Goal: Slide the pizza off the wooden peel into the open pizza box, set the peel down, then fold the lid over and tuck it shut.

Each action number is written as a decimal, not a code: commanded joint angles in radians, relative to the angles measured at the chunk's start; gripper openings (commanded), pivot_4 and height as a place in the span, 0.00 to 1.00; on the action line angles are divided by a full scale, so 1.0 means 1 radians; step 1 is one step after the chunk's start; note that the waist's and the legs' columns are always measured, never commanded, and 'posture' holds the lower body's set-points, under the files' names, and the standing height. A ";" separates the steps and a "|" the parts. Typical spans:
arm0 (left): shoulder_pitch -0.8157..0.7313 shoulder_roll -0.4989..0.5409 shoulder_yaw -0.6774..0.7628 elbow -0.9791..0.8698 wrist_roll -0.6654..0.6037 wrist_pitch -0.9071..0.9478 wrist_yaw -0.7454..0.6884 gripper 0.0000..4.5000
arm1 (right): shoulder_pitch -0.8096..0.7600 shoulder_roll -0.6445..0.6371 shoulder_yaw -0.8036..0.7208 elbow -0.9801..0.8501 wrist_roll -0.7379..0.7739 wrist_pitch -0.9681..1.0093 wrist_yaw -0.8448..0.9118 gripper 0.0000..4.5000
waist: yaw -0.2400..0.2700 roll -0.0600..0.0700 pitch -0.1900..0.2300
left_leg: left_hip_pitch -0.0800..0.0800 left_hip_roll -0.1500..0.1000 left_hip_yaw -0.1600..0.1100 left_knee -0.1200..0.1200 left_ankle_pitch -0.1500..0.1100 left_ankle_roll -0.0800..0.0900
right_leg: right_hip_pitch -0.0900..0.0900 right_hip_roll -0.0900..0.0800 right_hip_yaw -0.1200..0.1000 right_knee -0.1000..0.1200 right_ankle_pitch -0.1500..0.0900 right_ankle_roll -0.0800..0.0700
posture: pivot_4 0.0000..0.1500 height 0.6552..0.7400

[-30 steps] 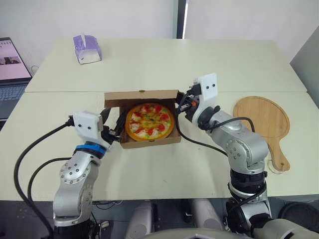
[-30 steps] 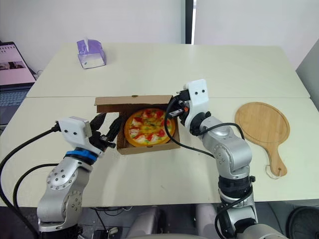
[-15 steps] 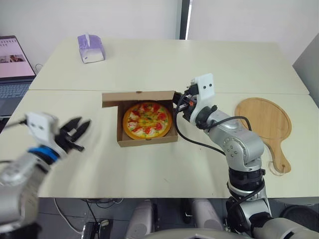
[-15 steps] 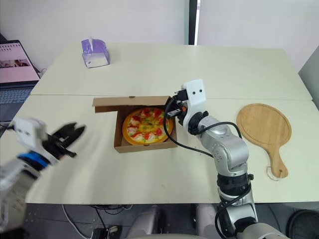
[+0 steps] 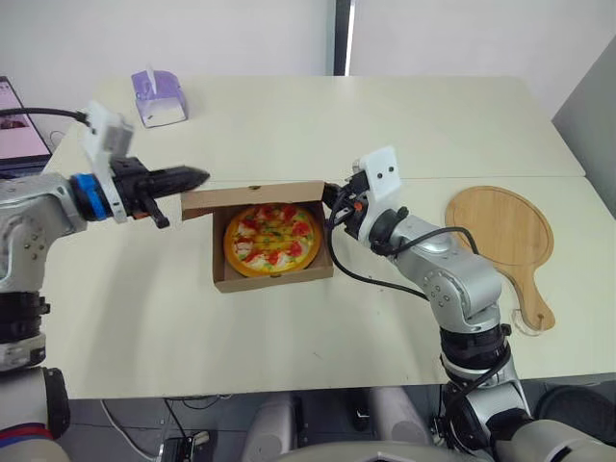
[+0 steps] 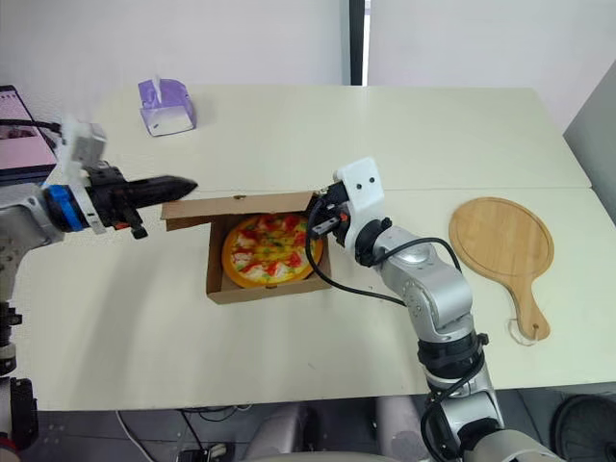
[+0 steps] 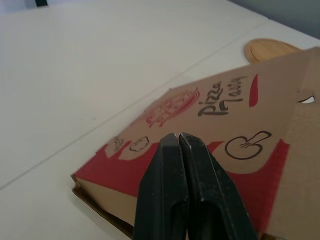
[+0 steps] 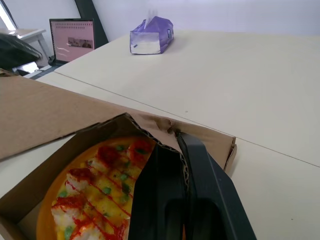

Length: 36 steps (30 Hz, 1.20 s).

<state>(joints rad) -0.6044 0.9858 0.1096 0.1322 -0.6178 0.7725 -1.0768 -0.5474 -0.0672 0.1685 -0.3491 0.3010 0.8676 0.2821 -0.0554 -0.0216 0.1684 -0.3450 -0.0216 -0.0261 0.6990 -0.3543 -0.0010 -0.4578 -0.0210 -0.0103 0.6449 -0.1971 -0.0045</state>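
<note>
The pizza (image 5: 272, 238) sits in the box (image 5: 274, 280) on the bench (image 5: 385, 125). The half-raised lid (image 5: 252, 195) runs left to right along the back. The left hand (image 5: 197, 176), closed tight, is by its left end; the right hand (image 5: 332, 197) pinches the box's right back corner.

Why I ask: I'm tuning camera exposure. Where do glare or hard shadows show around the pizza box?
Left eye view: soft, even light on the table, no glare, no hard shadow around the pizza box. Left wrist view: the printed top of the lid is evenly lit, with a faint sheen on the shut left pincer. Right wrist view: the laptop screen glows pink.
</note>
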 commanded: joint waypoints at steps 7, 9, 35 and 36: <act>-0.131 -0.001 -0.096 0.131 0.134 -0.091 -0.139 0.00 | 0.022 -0.093 0.067 -0.078 0.027 -0.002 0.104 0.53 | 0.002 0.000 0.000 | 0.000 0.000 0.000 0.000 -0.001 0.003 | 0.000 0.000 0.000 0.000 0.000 0.000 | 1.00 1.00; -0.143 -0.013 -0.106 0.155 0.156 -0.114 -0.149 0.00 | 0.025 -0.123 0.065 -0.091 0.046 0.017 0.138 0.67 | 0.005 0.000 0.000 | 0.000 0.000 0.000 0.000 -0.001 0.003 | 0.000 0.000 0.000 0.000 0.000 0.000 | 1.00 1.00; -0.145 -0.071 -0.140 0.164 0.264 -0.192 -0.211 0.00 | -0.145 -0.555 -0.051 0.191 0.128 -0.216 0.644 0.31 | 0.027 -0.004 0.003 | -0.001 0.000 0.000 0.002 -0.002 0.004 | 0.001 -0.001 -0.001 0.001 0.000 0.000 | 1.00 1.00; -0.144 -0.071 -0.146 0.164 0.270 -0.197 -0.215 0.00 | -0.168 -0.554 -0.056 0.214 0.128 -0.229 0.653 0.23 | 0.027 -0.004 0.003 | -0.001 0.000 0.000 0.002 -0.002 0.004 | 0.001 -0.001 -0.001 0.000 0.000 0.000 | 1.00 1.00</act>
<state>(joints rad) -0.7431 0.9116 -0.0363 0.3201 -0.3533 0.5979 -1.2795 -0.6803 -0.6212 0.1521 -0.1448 0.4214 0.6773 0.9181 -0.0284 -0.0261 0.1711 -0.3464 -0.0215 -0.0258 0.7012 -0.3559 0.0027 -0.4569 -0.0221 -0.0114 0.6450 -0.1971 -0.0041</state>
